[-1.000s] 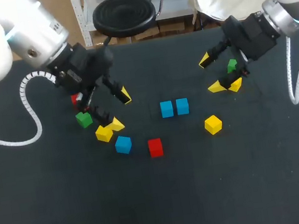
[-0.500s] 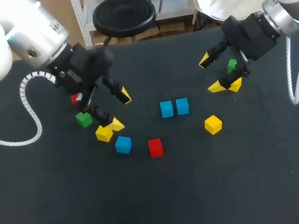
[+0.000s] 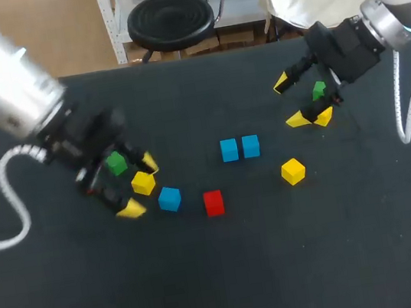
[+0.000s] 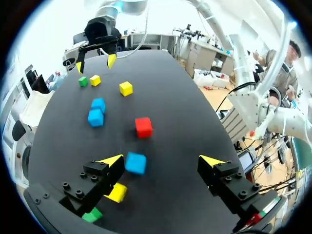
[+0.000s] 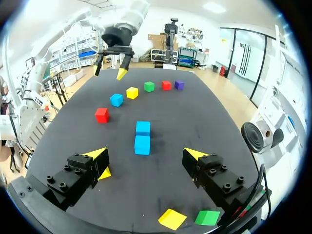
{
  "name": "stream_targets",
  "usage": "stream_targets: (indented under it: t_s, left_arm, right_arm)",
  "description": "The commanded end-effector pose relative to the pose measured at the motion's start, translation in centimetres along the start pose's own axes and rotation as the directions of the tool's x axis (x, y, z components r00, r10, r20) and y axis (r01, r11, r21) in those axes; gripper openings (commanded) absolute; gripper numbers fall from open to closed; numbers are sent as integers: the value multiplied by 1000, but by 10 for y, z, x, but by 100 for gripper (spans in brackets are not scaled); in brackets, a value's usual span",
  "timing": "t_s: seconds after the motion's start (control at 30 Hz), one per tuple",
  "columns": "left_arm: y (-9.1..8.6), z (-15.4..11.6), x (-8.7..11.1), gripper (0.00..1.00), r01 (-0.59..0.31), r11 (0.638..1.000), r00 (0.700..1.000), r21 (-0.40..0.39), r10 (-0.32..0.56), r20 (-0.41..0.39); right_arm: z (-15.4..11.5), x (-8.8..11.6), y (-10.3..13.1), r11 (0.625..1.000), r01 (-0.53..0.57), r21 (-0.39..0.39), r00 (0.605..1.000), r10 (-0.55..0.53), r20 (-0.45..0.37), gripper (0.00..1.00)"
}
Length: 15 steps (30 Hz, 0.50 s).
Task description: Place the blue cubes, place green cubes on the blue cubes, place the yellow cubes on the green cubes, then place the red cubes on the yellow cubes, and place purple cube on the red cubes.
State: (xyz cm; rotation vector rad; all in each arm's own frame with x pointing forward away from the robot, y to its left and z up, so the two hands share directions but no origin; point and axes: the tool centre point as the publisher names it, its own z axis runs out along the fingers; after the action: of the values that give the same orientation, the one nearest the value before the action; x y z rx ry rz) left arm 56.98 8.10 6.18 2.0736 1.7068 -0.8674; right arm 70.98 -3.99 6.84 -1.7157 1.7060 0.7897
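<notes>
"How does the black worktop (image 3: 299,264) look?"

"The left arm (image 3: 12,105) reaches in from its side and the right arm (image 3: 392,6) hangs over the far right corner. The left jaws and the right jaws are both released, spread wide with no cube gripped."

"And the cubes?"

"The blue pair (image 3: 229,150) sits side by side in the middle. The left yellow cube (image 3: 143,183) lies between the tips of the left jaws, with the left green cube (image 3: 116,163) and the lone blue cube (image 3: 170,199) just beside it. The near red cube (image 3: 213,202) is close by, and the middle yellow cube (image 3: 293,171) lies well apart. Under the right jaws are the right green cube (image 5: 207,217) and the right yellow cube (image 5: 171,219). Below the left arm, the far red cube (image 5: 166,85) sits beside the purple cube (image 5: 179,85)."
</notes>
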Motion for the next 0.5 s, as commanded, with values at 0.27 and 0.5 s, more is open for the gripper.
stream_targets:
  t_s: [0.27,0.5]
  left_arm:
    - [-20,17,9,100,12,995,998,-102,-6,63]
    - [-13,17,-18,100,-74,993,996,-96,79,49]
  right_arm:
    - [0,0,0,1000,0,0,1000,0,0,100]
    - [0,0,0,1000,0,0,1000,0,0,100]
